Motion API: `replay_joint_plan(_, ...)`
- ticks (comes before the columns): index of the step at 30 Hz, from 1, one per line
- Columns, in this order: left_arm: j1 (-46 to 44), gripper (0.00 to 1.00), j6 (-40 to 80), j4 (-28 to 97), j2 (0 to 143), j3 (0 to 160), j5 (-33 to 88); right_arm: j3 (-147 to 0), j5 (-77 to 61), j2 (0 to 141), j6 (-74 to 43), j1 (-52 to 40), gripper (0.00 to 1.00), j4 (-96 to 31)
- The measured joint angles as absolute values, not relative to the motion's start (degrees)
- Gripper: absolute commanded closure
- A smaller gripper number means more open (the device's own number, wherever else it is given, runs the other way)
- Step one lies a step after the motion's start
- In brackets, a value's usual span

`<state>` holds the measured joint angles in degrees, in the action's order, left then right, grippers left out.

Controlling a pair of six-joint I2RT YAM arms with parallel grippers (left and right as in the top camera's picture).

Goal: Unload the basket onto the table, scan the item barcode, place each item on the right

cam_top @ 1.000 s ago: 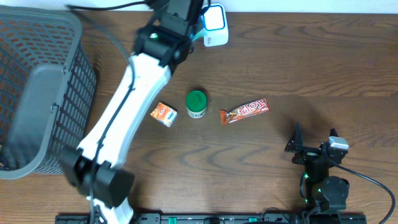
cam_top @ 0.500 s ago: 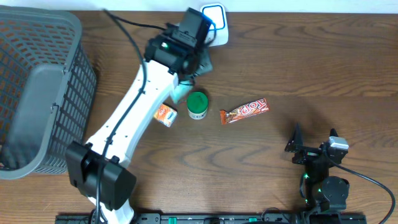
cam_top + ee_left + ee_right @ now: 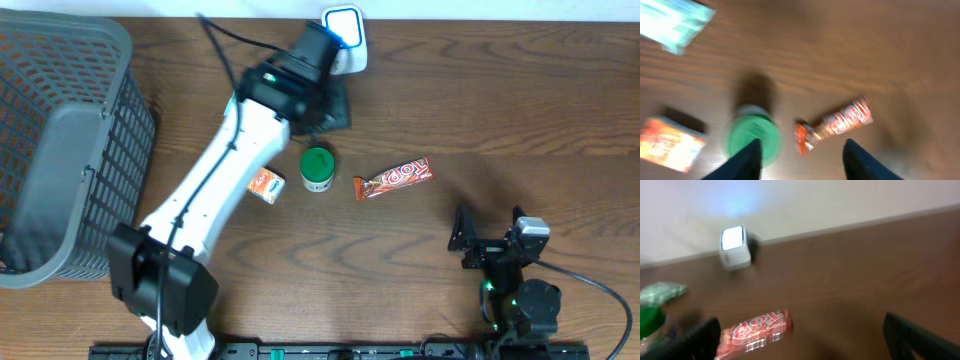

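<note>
Overhead, the wooden table (image 3: 500, 100) fills the frame, with a grey mesh basket (image 3: 60, 150) taking up its left end. The white left arm (image 3: 215, 180) reaches diagonally from the near edge toward the far edge. Its left pincer (image 3: 802, 145) hangs above the table just short of the scanner, with its two dark fingers clearly apart and nothing between them. The right pincer (image 3: 487, 235) sits low near the front right corner, spread wide and empty, well apart from every item.

A white scanner (image 3: 345, 40) with a lit blue-white face stands at the far edge. A red candy bar (image 3: 393, 179) lies flat near the middle of the table, slightly angled. Just left of it stands a small tub with a green lid (image 3: 317, 168), upright. Just left of that lies a small orange box (image 3: 265, 184).

A pale teal packet (image 3: 672, 25) rests flat on the table. The left wrist view shows it in the top left corner, beyond the tub. From above the arm hides it.
</note>
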<state>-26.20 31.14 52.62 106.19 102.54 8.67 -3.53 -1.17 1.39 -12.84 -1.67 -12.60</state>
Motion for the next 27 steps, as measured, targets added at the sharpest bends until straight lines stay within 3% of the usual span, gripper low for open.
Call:
replay_joint_plan(4, -18.04, 0.21, 33.5, 52.56, 106.19, 102.54, 7.05, -6.74, -3.07, 4.49, -13.98, -1.67, 0.01, -20.14)
replay_joint_plan(11, -9.19, 0.19, 42.98, 49.15, 108.64, 102.54, 5.52, -9.52, -4.21, 11.97, -14.66, -1.67, 0.01, -19.22)
replay_joint_plan(13, -9.19, 0.11, 46.22, 47.0, 110.89, 102.54, 5.41, -9.58, -4.43, 14.31, -14.68, -1.67, 0.01, -18.72)
replay_joint_plan(27, -10.92, 0.1, 62.63, 36.45, 126.76, 102.52, 5.63, -9.61, -9.26, 25.28, -14.7, -1.67, 0.01, -14.0)
